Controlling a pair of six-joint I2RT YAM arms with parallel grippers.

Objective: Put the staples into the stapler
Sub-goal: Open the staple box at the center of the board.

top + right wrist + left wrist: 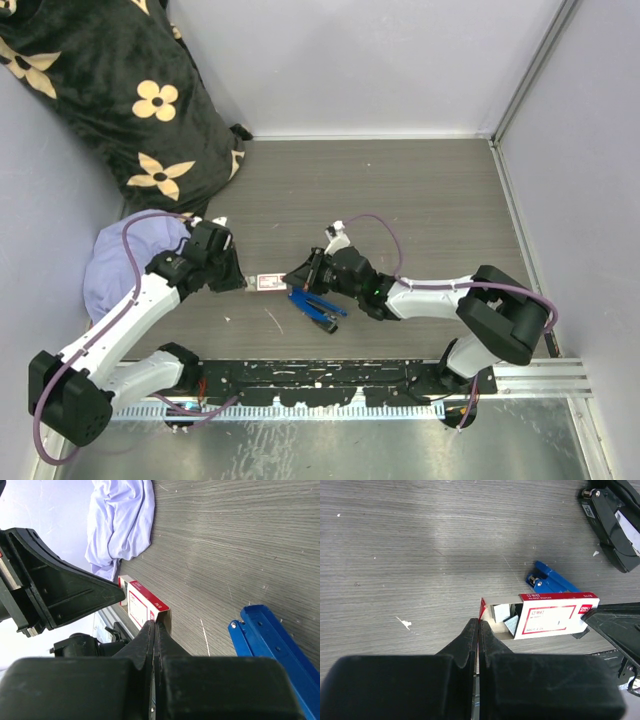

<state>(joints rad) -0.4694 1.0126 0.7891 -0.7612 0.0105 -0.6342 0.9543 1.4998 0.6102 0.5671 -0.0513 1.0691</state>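
At the near edge a black rail point(330, 375) runs across the table point(420, 200), carrying the 2 arm bases. Just beyond it, the blue stapler point(316, 306) lies slanted on the wood, on the near side of the right gripper point(155, 626).

A little farther in, the box of staples point(266, 282) is held crosswise between the 2 claws, left of the table's middle. The left gripper point(478, 625) is pinched fully together on the thin edge at the box's open end, where grey strips show inside the tray. The right gripper is closed just as tight on the opposite end. In the left wrist view the stapler sits just behind the box; whether they touch I cannot tell.

To the left, a lavender cloth point(125, 262) is bunched against the left wall, just beside the left arm, so room is tight there. Farther back, a black pillow with cream flowers point(130, 90) fills the far left corner. Bare wood stretches from the claws to the far wall and the right wall. The right arm's elbow bends near the right wall.
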